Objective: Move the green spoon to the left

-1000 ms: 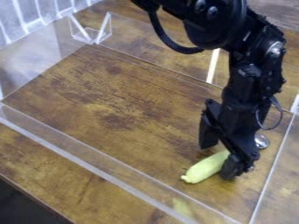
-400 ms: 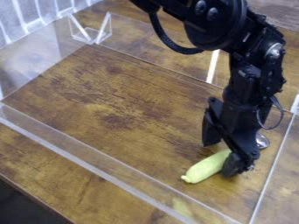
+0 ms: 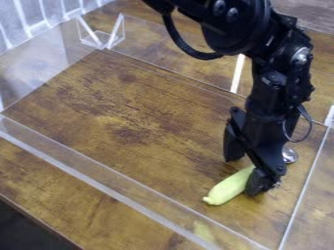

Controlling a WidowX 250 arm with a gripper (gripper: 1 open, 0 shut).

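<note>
Yellow-green plastic marks the handle of the green spoon (image 3: 229, 187), which lies on the wooden table (image 3: 124, 103) near the right-hand, lower part of the view, inside the transparent wall (image 3: 111, 187). Its round metal bowl (image 3: 290, 154) shows beyond the black gripper (image 3: 248, 165), while the middle of the spoon is hidden behind the fingers. The fingers stand wide, one on the near side of the handle and one farther off, and no firm grip can be made out; whether either finger touches the handle, the view does not tell.

The step in hand seems to be the grasp: the gripper is low over the spoon and about in place, with the carry to the left not yet begun. The next move calls for centring the handle between the fingers, closing on it, then a small lift before travelling left. Its rounded handle could roll or twist if caught off-centre
</note>
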